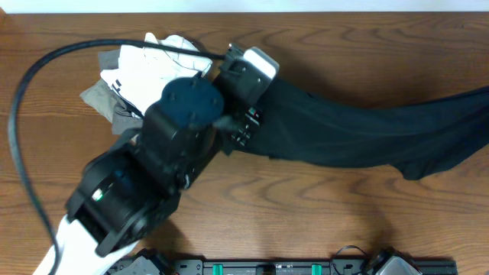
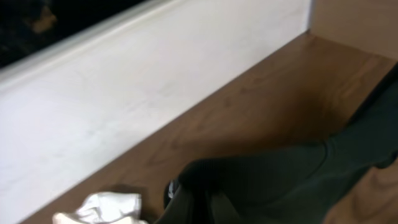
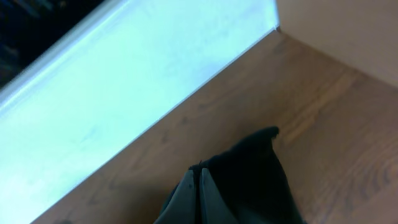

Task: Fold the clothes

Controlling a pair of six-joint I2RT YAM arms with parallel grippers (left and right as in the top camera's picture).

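Note:
The black T-shirt hangs stretched in a long band from the table's middle to the right edge of the overhead view. My left gripper is shut on its left end; in the left wrist view the cloth drapes over the fingers. My right gripper is shut on another edge of the shirt, held above the table; it is outside the overhead view. Folded white garments lie on a grey one at the back left, beside my left arm; the white garment also shows in the left wrist view.
A black cable loops over the table's left side. A white wall runs along the table's far edge. A black rail lies along the front edge.

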